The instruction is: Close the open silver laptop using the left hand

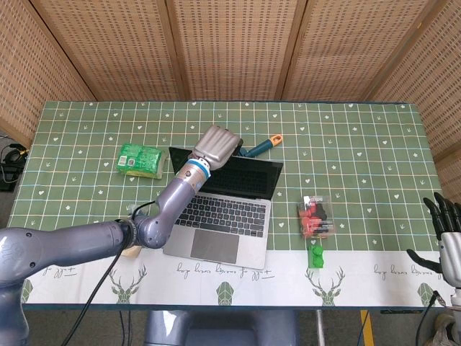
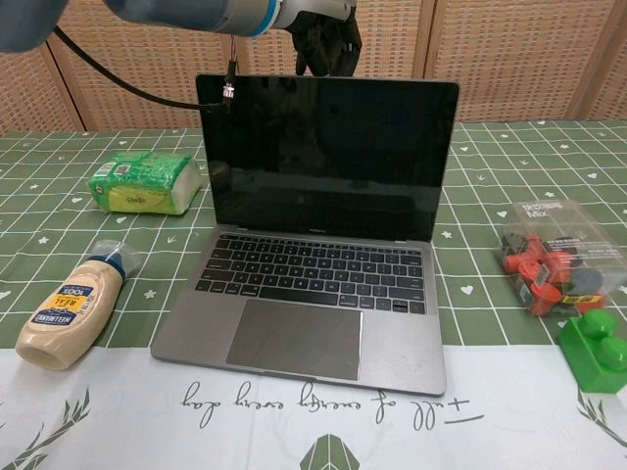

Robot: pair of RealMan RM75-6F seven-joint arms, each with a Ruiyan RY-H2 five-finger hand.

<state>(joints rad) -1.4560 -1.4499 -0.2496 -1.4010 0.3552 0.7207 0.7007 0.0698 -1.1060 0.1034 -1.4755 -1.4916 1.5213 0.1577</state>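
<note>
The silver laptop [image 1: 223, 213] is sitting open near the front middle of the green checked surface [image 1: 360, 144], its keyboard toward the robot and its dark screen [image 2: 328, 157] standing up, tipped a little toward the keys in the head view. The left hand [image 1: 215, 146] is reaching over the lid's top edge from the left, its back facing up and its fingers [image 2: 323, 44] curling down behind the screen; in the chest view the dark fingers, part of the silver hand and the forearm are showing above the lid. The hand is holding nothing and its fingers are bent together over the edge, though whether they are actually touching the lid's back is hard to tell.

The step in hand looks like the start of the closing push: the hand is placed at the lid and the screen is far from shut. The next move calls for drawing the top edge forward and down toward the keyboard in an arc about the hinge, keeping the fingers on the lid without letting them get trapped between screen and keys, and easing off near the end so the lid is not slamming.

The right hand [image 1: 445, 241] is hanging idle off the surface's right edge, fingers spread, holding nothing. A mayonnaise bottle [image 2: 69, 311] is lying just beside the laptop's left front corner, and a clear box of red and black pieces [image 2: 551, 257] is sitting to its right; neither is in the lid's path.
</note>
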